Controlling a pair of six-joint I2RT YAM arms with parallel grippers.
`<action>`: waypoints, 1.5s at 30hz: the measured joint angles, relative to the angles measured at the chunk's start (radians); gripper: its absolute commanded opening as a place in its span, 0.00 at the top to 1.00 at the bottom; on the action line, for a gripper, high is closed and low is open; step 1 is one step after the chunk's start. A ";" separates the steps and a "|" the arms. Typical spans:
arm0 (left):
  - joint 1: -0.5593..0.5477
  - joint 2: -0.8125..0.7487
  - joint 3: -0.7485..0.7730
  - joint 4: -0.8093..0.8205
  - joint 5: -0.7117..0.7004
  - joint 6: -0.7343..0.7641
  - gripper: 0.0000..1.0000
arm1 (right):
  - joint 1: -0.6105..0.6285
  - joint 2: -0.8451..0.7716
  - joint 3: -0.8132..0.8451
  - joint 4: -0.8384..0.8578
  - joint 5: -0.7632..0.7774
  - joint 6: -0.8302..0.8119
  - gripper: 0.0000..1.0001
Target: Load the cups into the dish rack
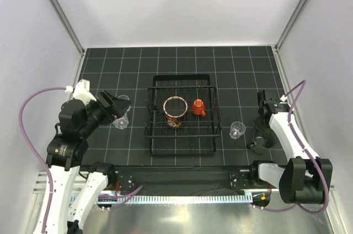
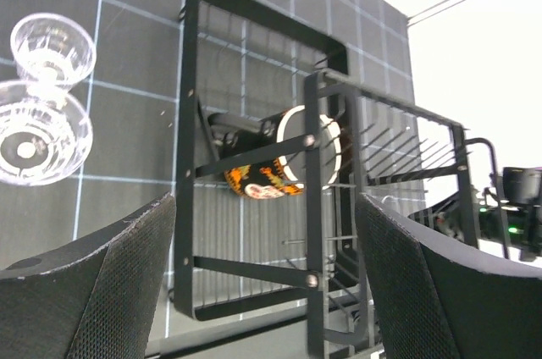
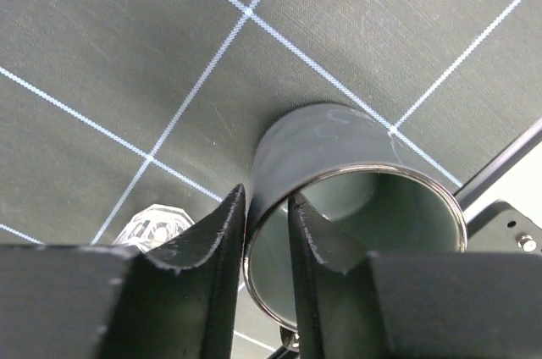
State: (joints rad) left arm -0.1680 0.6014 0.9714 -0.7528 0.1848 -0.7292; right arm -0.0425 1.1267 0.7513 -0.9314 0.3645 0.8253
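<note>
The grey-green cup (image 3: pixel 339 147), standing on the counter (image 1: pixel 110 68) at lower right of the overhead view, is pinched by its wall in the right hand (image 3: pixel 265 200), so the grip should be firmed before it is raised clear and carried to the dish rack (image 1: pixel 182 152).

— How is the overhead view lit?
— Even, diffuse light is cast from above. Faint shadows are seen beneath the dish rack (image 1: pixel 182 76), and glare is thrown off the metal strip (image 1: pixel 220 220) at the bottom.
— And the wrist views?
— The upper right of the left one is blown out to white. In the right one, a highlight is carried on the rim of the grey-green cup (image 3: pixel 339 147).
</note>
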 measured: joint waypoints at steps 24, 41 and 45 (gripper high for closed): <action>0.000 0.071 0.070 0.332 0.320 -0.224 0.14 | -0.014 -0.022 0.343 0.187 -0.381 -0.275 0.96; -0.318 0.372 0.092 0.945 0.401 -0.446 0.24 | 0.085 -0.074 0.639 0.976 -1.075 0.281 0.96; -0.425 0.430 0.127 1.007 0.346 -0.438 0.25 | 0.151 -0.097 0.610 1.149 -1.086 0.398 0.96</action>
State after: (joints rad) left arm -0.5934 1.0313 1.0981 0.2539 0.5304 -1.1667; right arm 0.1081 1.0302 1.3613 0.2176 -0.7212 1.2236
